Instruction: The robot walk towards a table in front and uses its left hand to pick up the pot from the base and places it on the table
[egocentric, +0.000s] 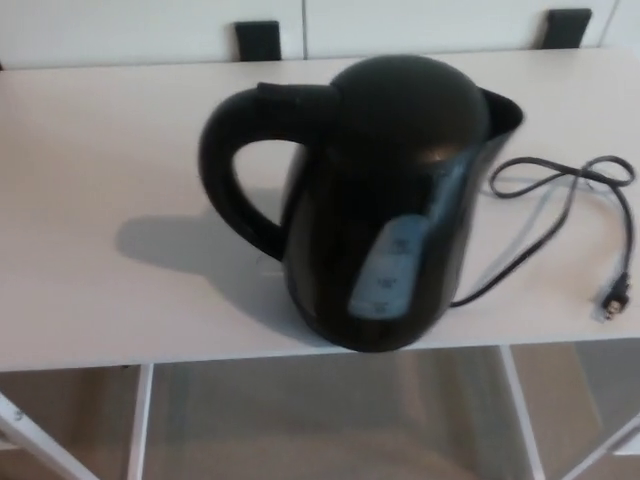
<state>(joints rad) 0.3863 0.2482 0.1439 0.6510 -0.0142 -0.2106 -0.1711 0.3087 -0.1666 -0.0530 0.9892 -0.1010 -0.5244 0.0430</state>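
Pot (400, 190): black plastic by look, smooth; body glossy, soft pale reflections on side; lid dome duller, satin sheen; handle (215, 170) on pot's left same black plastic, smooth, less shine; window (385, 270) low on pot front pale, translucent plastic; counter (90, 150) under pot pale cream, smooth, matt, laminate-like, no grain visible; cord (560, 195) right of pot black, smooth rubbery-looking sheath, matt; plug (614, 297) at cord end too blurred for material; legs (140, 420) below pot white, smooth, painted look; floor (320, 420) beige-brown, matt
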